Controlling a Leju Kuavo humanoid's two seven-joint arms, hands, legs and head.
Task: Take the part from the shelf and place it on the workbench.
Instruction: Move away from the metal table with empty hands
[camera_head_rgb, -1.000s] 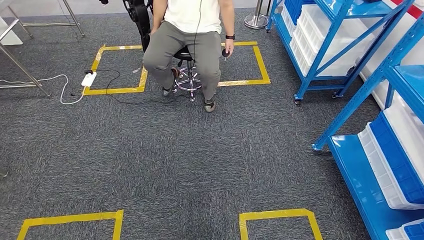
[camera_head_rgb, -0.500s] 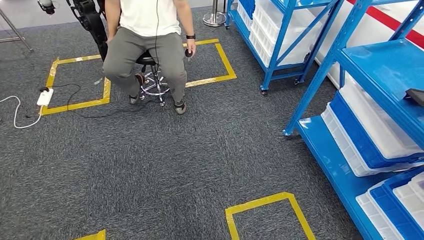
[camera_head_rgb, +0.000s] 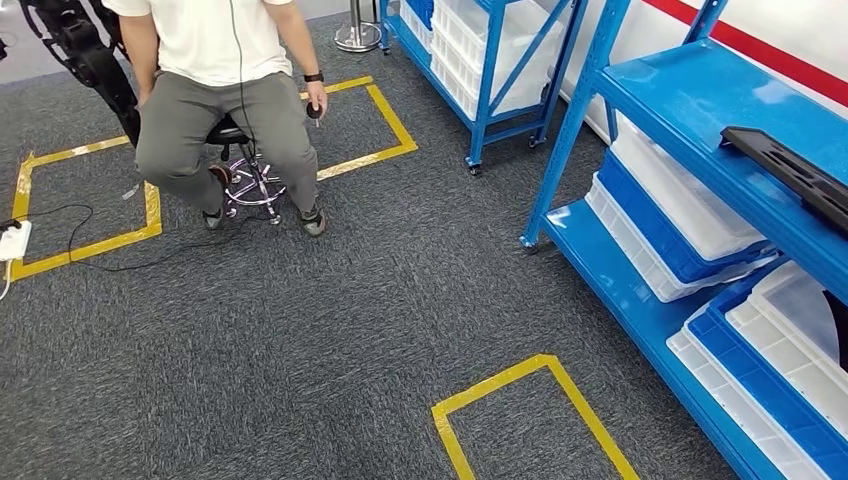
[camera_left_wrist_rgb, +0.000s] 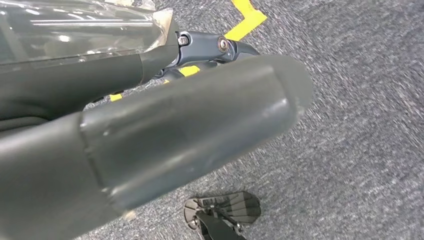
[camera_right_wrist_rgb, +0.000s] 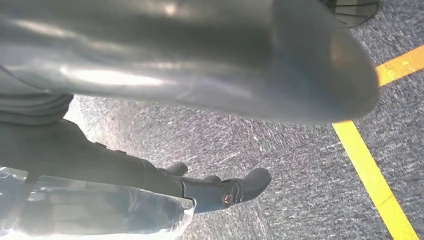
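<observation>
Approach phase: the black part (camera_head_rgb: 790, 177) lies flat on the upper deck of the blue shelf (camera_head_rgb: 690, 95), untouched. Left hand (camera_left_wrist_rgb: 150, 145) and right hand (camera_right_wrist_rgb: 190, 65) hang over carpet; both are open and empty. Risk: stopping askew leaves the part beyond reach, or an arm strikes a shelf post. Against the earlier frames, the camera has swung right, bringing the part into view.

Part (camera_head_rgb: 790, 172): long, flat, black piece, lying flat and at a slant on the upper deck of the blue shelf (camera_head_rgb: 690, 100), near its front edge, with its far end cut off by the picture's edge. Nothing touches it.
</observation>
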